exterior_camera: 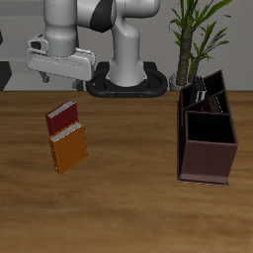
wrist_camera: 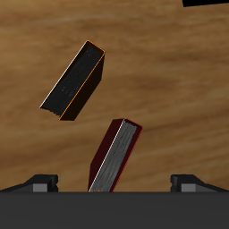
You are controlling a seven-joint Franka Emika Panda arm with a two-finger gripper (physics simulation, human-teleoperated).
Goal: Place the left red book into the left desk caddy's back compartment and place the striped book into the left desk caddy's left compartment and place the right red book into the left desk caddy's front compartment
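In the exterior view the arm is cut off by the picture's upper edge, and the pincer (exterior_camera: 59, 67) shows only as a pale housing whose fingers cannot be made out, so its jaws cannot be judged; the desk caddy (exterior_camera: 208, 148) holds something reddish in its farthest section, too small and shadowed to name. In the wrist view only the fingertips (wrist_camera: 41, 182) show above a dark housing; the right red book (wrist_camera: 116, 156) passes behind that housing at its lower end; a dark object (exterior_camera: 198, 35) is cropped above.
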